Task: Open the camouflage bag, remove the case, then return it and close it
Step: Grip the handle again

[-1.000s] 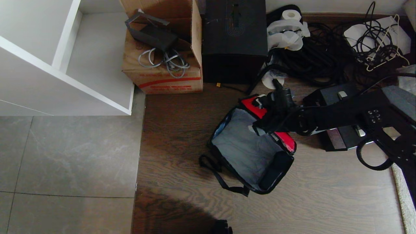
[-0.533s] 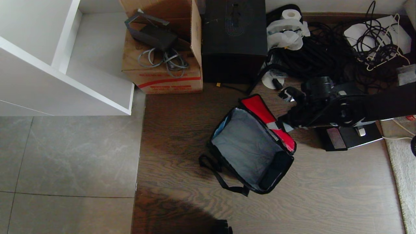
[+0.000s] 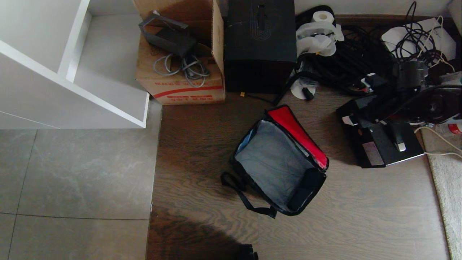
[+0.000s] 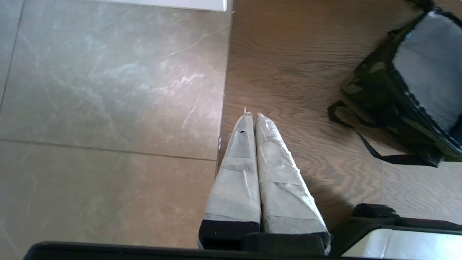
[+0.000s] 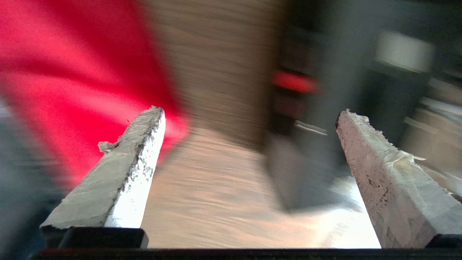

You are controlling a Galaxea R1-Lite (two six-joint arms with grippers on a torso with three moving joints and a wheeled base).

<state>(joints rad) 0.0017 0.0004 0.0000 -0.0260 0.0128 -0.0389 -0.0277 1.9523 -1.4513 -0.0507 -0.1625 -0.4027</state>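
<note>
The camouflage bag (image 3: 270, 159) lies open on the wood floor, its red flap lining (image 3: 296, 131) folded back and its grey interior empty. The flat black case (image 3: 382, 144) rests on the floor to the bag's right, handle up. My right gripper (image 3: 359, 99) hovers over the case's far left corner, open and holding nothing. In the right wrist view the right gripper (image 5: 251, 112) frames blurred floor, with the red lining (image 5: 72, 72) to one side. My left gripper (image 4: 252, 116) is shut and empty, parked low over the floor with the bag (image 4: 371, 83) beside it.
A brown carton (image 3: 180, 79) and a tall black box (image 3: 260, 39) stand behind the bag. A tangle of black cables (image 3: 353, 57) fills the back right. A white shelf unit (image 3: 54, 61) stands at the left, and a rug (image 3: 447, 195) lines the right edge.
My right arm has pulled away from the bag's red flap and swung right to hover over the case, opening a little wider. The bag stays open and has not shifted.
</note>
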